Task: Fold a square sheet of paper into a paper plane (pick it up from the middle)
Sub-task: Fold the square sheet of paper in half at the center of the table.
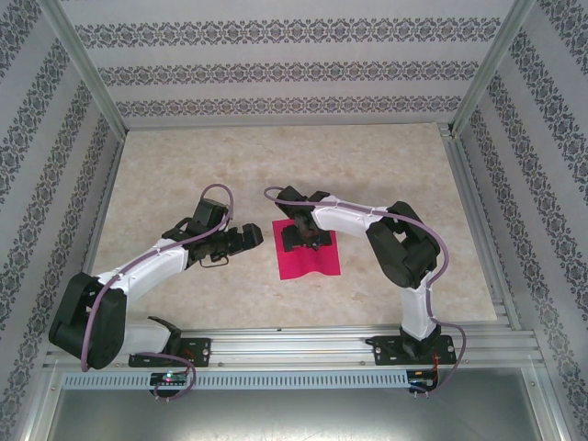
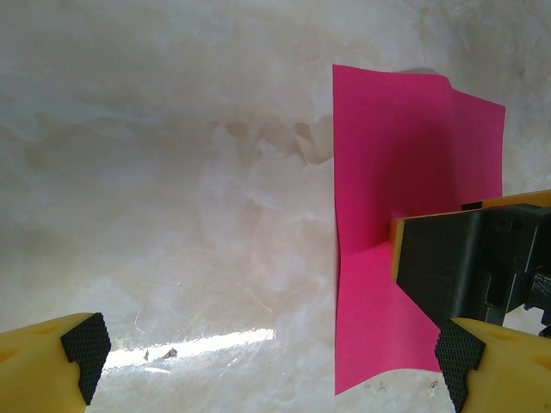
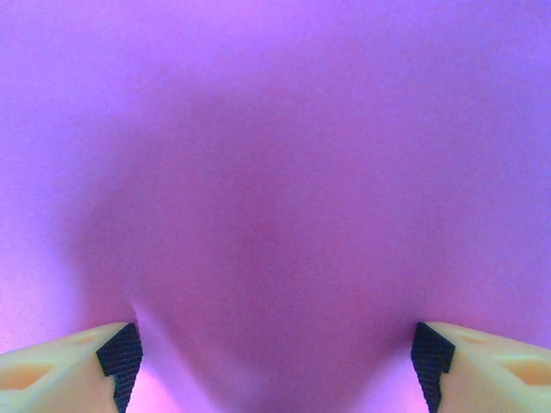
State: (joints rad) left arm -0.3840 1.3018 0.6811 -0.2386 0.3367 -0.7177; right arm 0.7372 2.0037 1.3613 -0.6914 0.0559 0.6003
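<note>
- Overhead, the square sheet of paper (image 1: pixel 312 260) lies on the table (image 1: pixel 184 165) between the two arms. The right fingers (image 1: pixel 296 237) are down on its far part. The left fingers (image 1: pixel 246 237) hang just beside its left edge.
- From the left wrist, the left fingers (image 2: pixel 86 348) are spread wide over bare table, holding nothing. The sheet (image 2: pixel 405 146) buckles into a ridge where one right finger presses on it.
- From the right wrist, the right fingers (image 3: pixel 120 354) stand apart with their pads on the sheet (image 3: pixel 275 172). The paper humps between them, not yet pinched.
</note>
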